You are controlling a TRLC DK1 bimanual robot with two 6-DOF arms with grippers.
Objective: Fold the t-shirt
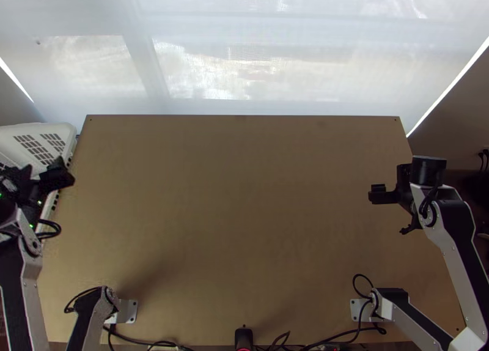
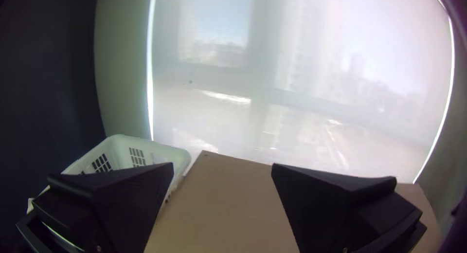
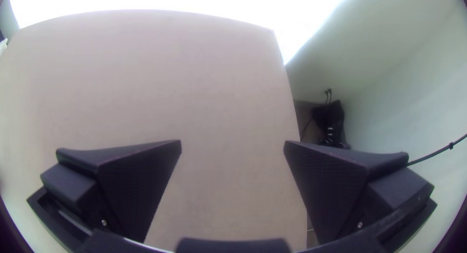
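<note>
While open (rather wide), left gripper (image 1: 44, 167) near white basket (image 1: 60, 129).

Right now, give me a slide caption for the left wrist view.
Left gripper, jaws open, with a white basket beside the wooden table.

Hey, you've got a white plastic basket (image 1: 38, 129) with slotted sides right beside your desk (image 1: 244, 198) on the left, and a see-through window shade (image 1: 305, 27) past the far edge. Off to your right, there's black plugs (image 3: 329, 91) in the wall near some dark clutter (image 3: 331, 117).
</note>
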